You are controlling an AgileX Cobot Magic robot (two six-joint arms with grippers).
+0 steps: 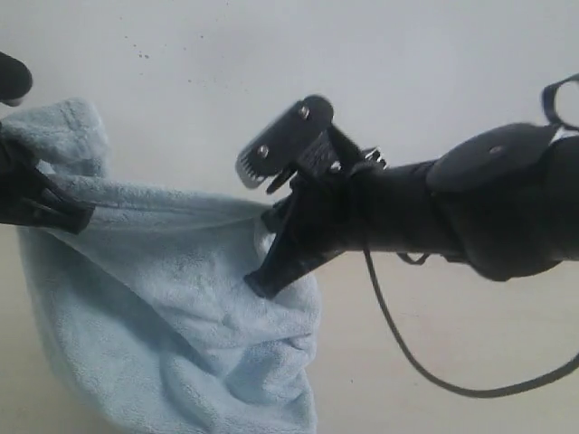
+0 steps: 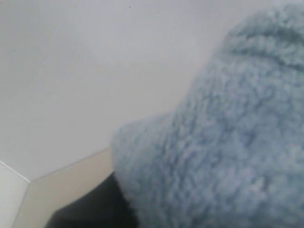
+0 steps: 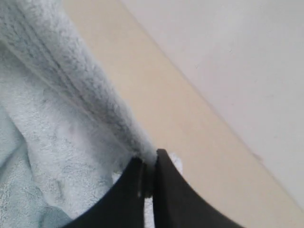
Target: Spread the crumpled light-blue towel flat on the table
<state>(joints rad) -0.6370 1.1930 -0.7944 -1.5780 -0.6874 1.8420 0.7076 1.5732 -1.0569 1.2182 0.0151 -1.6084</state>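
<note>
Blue towel pinched in right end effector.

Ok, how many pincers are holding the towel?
2. The left pincer grips the towel by its upper edge at the left of the exterior view. The right pincer pinches the same edge near the middle. No others are in view.

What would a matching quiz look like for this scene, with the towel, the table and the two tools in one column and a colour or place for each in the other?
1 towel
2 table
3 left tool
4 right tool

A pale beige
B light blue, crumpled
C shut on the towel at the exterior view's left edge
D shut on the towel's hem near the middle

Pairs: 1-B, 2-A, 3-C, 4-D
</note>
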